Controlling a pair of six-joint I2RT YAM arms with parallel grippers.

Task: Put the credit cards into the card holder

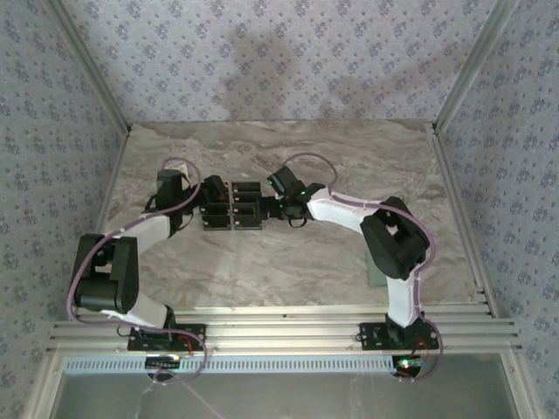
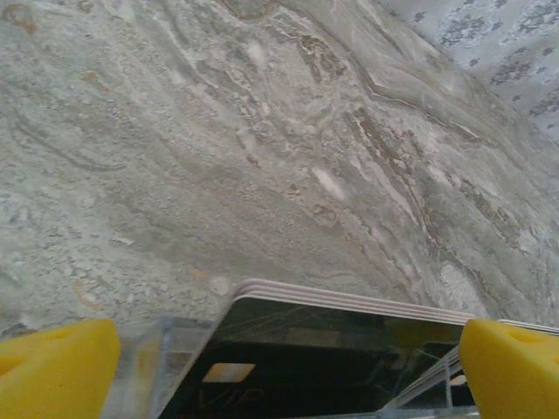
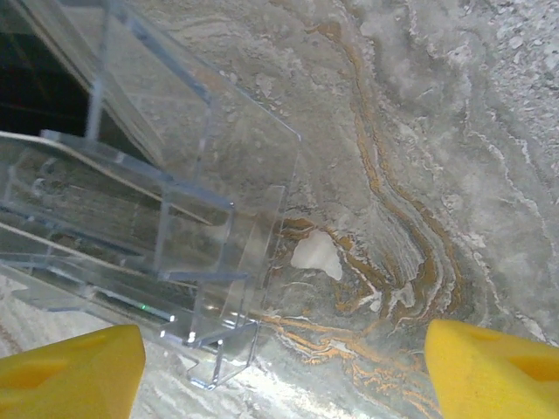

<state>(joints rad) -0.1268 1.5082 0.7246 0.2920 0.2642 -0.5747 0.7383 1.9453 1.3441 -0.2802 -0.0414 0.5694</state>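
Note:
Several glossy black credit cards [image 2: 349, 349] lie stacked with pale edges inside a clear acrylic rack [image 3: 175, 227]. From above, the rack [image 1: 234, 206] is a dark block at the table's middle. My left gripper [image 2: 288, 371] is open, its yellow fingertips [image 2: 52, 367] wide on either side of the card stack, and I see no grip on it. My right gripper [image 3: 284, 367] is open at the rack's other end, with a rack corner near its left fingertip [image 3: 70, 371]. A pale green sliver peeks out beside the right arm's elbow and is mostly hidden.
Both arms meet at the rack from left [image 1: 210, 205] and right [image 1: 266, 208]. Marbled tabletop [image 1: 288, 262] lies in front of the rack and behind it. Patterned walls enclose three sides, and a metal rail [image 1: 279, 327] runs along the near edge.

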